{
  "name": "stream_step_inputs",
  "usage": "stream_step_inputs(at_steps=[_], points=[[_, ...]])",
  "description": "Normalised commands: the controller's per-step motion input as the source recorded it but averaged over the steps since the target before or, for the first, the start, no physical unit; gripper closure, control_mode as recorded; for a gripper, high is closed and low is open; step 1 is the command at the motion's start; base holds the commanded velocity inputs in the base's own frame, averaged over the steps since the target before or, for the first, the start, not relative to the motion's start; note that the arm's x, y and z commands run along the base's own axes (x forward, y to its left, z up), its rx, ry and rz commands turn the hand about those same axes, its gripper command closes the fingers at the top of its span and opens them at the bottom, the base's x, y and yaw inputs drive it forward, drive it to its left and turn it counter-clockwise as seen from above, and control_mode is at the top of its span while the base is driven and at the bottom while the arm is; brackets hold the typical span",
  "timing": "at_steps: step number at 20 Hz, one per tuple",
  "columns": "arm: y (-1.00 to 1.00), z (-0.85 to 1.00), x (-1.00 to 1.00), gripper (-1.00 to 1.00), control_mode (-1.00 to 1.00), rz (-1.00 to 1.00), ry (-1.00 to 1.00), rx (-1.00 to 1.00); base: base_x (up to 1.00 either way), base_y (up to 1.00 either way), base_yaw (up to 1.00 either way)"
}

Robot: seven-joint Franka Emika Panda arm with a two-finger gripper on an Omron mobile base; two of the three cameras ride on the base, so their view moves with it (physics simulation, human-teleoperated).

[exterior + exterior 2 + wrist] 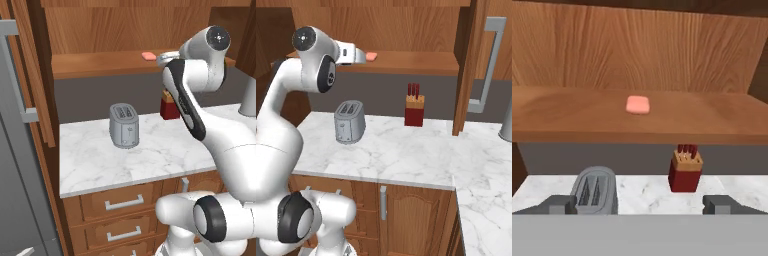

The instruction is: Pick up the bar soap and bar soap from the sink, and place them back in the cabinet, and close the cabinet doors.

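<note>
A small salmon-pink bar soap lies flat on the cabinet shelf.

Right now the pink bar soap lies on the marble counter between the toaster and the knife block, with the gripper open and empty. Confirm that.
Wrong on one point: the bar soap lies on the cabinet shelf, above the counter, as the hand view shows. The toaster and knife block stand below on the marble. The gripper is open and empty.
</note>
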Motion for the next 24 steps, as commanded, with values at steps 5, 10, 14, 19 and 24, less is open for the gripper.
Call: stream_step_inputs(at_steps=[5,10,14,19,24], points=[[0.00,-0.06,-0.95,-1.00,-1.00,-0.03,0.13,0.03,0.00,0.00,0.00],[0.00,-0.08,-0.87,-1.00,-1.00,0.00,0.13,0.04,0.00,0.00,0.00],[0.00,-0.06,-0.70,-1.00,-1.00,0.00,0.13,0.00,0.00,0.00,0.00],[0.00,-0.14,-0.39,-1.00,-1.00,0.00,0.09,0.00,0.00,0.00,0.00],[0.00,-0.21,-0.18,-1.00,-1.00,0.00,0.09,0.00,0.00,0.00,0.00]])
